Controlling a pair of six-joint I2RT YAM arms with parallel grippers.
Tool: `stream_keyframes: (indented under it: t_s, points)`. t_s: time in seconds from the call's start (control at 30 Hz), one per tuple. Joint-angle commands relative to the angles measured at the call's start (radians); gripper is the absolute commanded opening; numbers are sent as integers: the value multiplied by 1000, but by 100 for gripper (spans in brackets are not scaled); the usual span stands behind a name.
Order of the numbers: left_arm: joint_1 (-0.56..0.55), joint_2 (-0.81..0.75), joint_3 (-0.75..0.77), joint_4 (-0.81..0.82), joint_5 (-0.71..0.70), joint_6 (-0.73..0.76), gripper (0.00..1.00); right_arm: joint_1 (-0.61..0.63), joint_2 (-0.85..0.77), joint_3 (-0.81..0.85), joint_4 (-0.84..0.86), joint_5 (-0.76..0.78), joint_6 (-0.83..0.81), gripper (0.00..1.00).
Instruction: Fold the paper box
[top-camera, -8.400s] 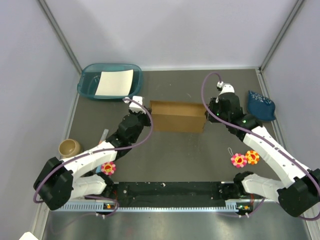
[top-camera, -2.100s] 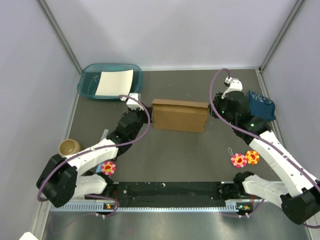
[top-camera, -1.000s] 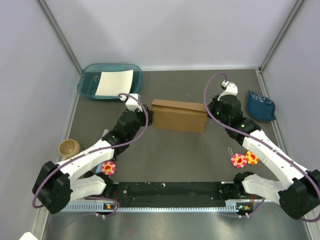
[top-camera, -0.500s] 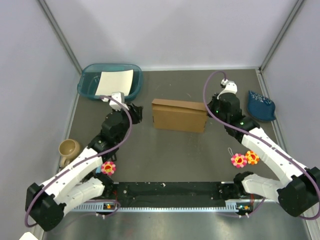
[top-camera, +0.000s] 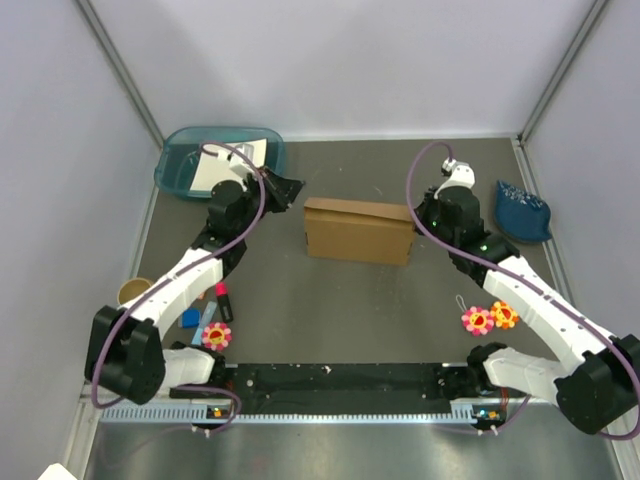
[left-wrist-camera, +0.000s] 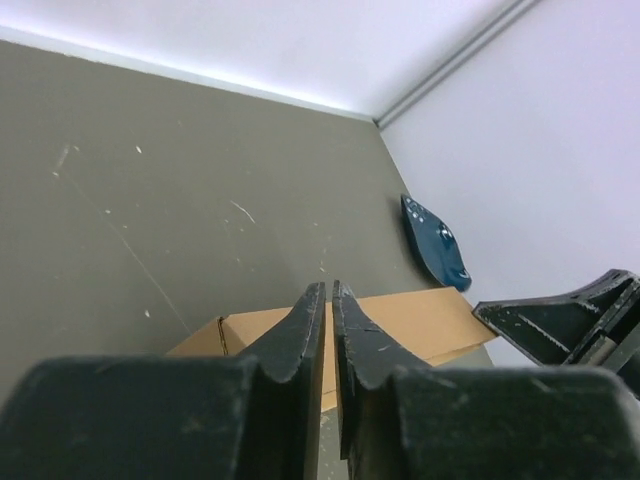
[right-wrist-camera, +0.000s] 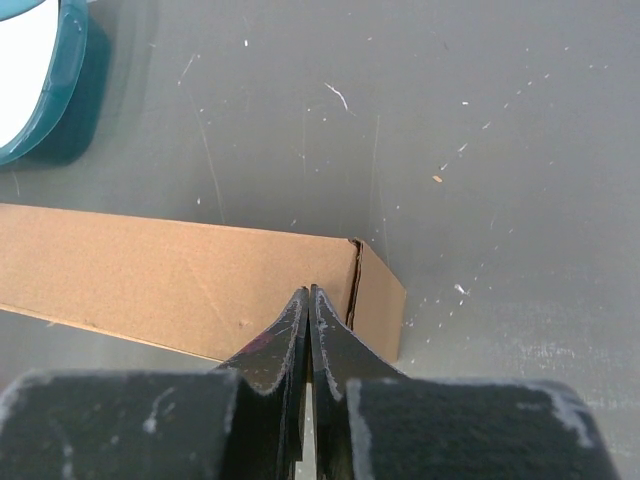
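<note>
Tabletop (top-camera: 330, 300) unchanged; left fingers (left-wrist-camera: 300, 335) have withdrawn from the paper box (top-camera: 358, 230).

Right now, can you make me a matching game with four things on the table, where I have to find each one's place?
Things:
1. paper box
2. teal tray
3. dark blue pouch
4. pair of flower toys

Places:
A. far left corner of the table
B. far right, close to the right wall
C. middle, towards the far side
D. near right side

Right pairs: 1-C, 2-A, 3-B, 4-D
</note>
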Motion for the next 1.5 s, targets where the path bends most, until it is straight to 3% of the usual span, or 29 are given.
stream_keyframes:
  t_s: [0.0,0.1,0.5,0.7,0.9,1.0,1.13,1.33,1.47]
  points:
    - [20,67,23,174,200,-92,8,10,17,-55,-120,-8,-15,0]
    - [19,119,-22,185,240,-118,0,10,17,-63,-119,-10,-15,0]
    - [20,213,-146,89,257,-48,0,9,3,-48,-122,-19,-16,0]
    - [20,195,-114,32,230,-18,0,9,-49,60,-133,-33,-13,8]
    - [20,175,-105,1,202,-2,0,-4,-110,164,-93,-117,6,7]
    - [20,179,-102,-2,202,-5,0,-63,-133,98,-4,-286,74,2]
    - [20,182,-100,-4,204,-6,0,-183,-139,-119,154,-508,198,0]
    - [20,185,-102,-2,205,-3,0,-205,-3,-275,208,-594,238,0]
    - [22,170,-103,-7,191,1,0,-206,-32,-310,269,-574,269,0]
